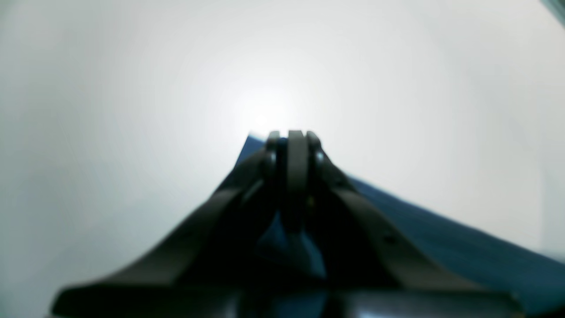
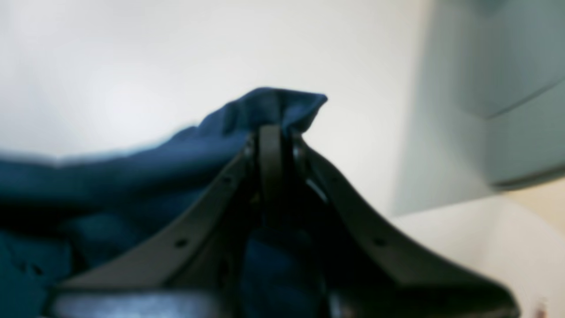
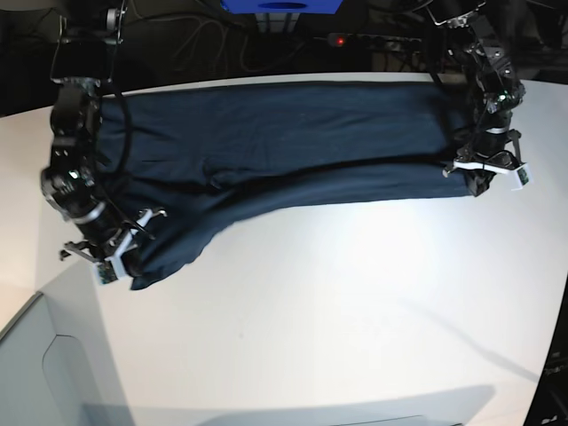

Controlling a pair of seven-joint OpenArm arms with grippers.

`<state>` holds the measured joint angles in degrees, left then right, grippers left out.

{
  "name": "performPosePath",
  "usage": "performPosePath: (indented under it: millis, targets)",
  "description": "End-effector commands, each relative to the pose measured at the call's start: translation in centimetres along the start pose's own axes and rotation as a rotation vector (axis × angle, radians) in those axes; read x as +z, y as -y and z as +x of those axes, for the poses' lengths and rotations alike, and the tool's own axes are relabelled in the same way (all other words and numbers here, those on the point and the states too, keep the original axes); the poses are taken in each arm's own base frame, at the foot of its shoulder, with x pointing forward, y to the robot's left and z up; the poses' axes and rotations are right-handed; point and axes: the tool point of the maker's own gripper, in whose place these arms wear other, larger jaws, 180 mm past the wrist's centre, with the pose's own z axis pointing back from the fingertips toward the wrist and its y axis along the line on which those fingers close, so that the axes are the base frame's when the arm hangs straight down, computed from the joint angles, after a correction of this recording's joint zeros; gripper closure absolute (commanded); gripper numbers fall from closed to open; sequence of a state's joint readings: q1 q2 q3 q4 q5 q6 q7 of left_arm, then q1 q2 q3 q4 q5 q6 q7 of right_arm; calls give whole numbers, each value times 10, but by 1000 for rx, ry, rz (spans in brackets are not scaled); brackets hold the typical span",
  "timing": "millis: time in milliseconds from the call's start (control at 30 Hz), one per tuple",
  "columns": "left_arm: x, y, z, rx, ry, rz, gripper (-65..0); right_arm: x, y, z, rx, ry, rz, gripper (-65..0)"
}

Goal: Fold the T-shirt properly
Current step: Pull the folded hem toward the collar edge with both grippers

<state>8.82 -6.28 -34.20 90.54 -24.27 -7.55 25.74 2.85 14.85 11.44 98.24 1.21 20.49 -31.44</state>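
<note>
A brightly lit white table [image 3: 355, 302] fronts a dark background with a blue box [image 3: 282, 6].

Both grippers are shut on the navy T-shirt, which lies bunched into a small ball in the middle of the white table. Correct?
Not quite. The T-shirt is not balled up: the base view shows it stretched in a long band across the white table, from the right gripper to the left gripper. Both grippers are indeed shut on its ends.

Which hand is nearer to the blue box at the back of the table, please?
Neither is close; the right hand looks slightly farther. It grips the T-shirt at the near corner, the left hand at the opposite end, both well forward of the blue box.
</note>
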Motion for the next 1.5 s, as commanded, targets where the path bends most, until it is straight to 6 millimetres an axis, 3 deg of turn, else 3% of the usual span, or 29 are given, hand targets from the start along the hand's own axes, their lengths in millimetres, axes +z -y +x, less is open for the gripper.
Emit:
performPosePath:
  millis: [0,100,267,567,1100,1300,1467]
  targets:
    - [1,2,19,-10,57,-11,0,11,4,14,28,44,-15,-1]
    - [2,3,23,-16,68,-12,0,39,-3,29,72,98,-34,-1]
    - [8,16,41,-38,116,-38,0,72,-18,32,80,127,-48,-1]
    - [25,29,70,-80,198,-61,0,99,-39,-24,-11,-5,-37,-1]
    - [32,15,45,-96,133,-35,0,137,-82,-60,3,-21,126,-1]
    - [22,-3,16,-65,52,-3,0,145,-80,-67,17,-36,141,-1]
    - [19,-8,6,-53,24,7,0,150,-82,-72,14,-52,152,-1]
